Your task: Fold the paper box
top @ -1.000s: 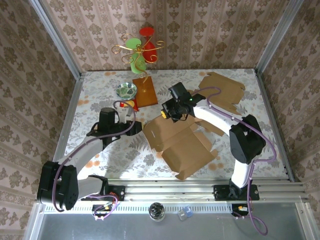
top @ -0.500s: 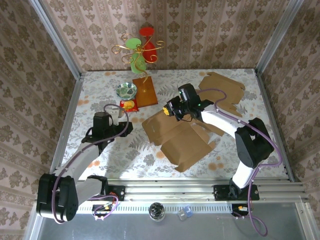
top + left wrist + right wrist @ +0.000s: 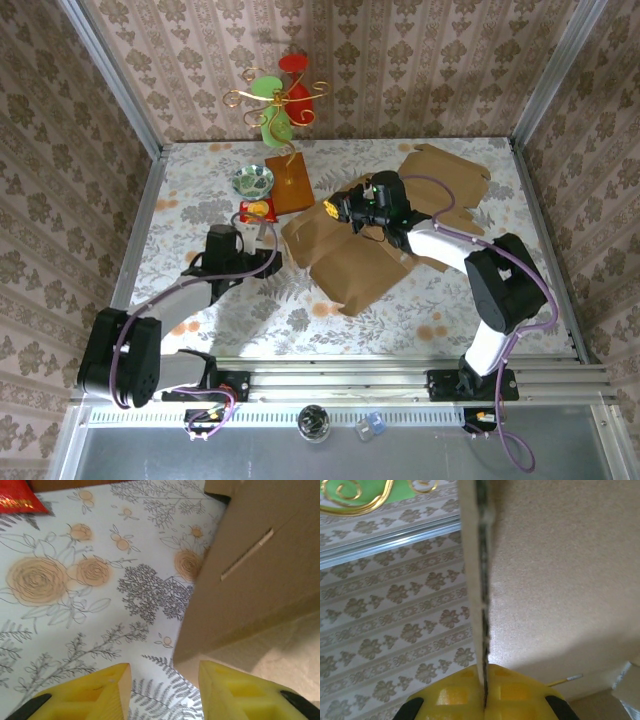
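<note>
The paper box (image 3: 350, 262) is a brown cardboard blank, partly raised at the table's middle. My right gripper (image 3: 340, 211) is shut on its upper edge. In the right wrist view the sheet's thin edge (image 3: 481, 580) runs straight down into the closed yellow jaws of that gripper (image 3: 485, 700). My left gripper (image 3: 274, 263) is open, low over the table at the box's left edge. Seen from the left wrist, a corner of the box (image 3: 250, 575) lies just ahead of the gap of the left gripper (image 3: 162, 682), nearer the right finger and not between the fingers.
A second cardboard blank (image 3: 447, 180) lies flat at the back right. A wire ornament stand on a wooden base (image 3: 288, 184), a small bowl (image 3: 254, 181) and a red packet (image 3: 256, 209) stand at the back left, close behind the box.
The right gripper has kept its grip and swung the cardboard up, so the spread sheet now looks smaller and folded over. The left gripper has come down beside the box's left edge.
</note>
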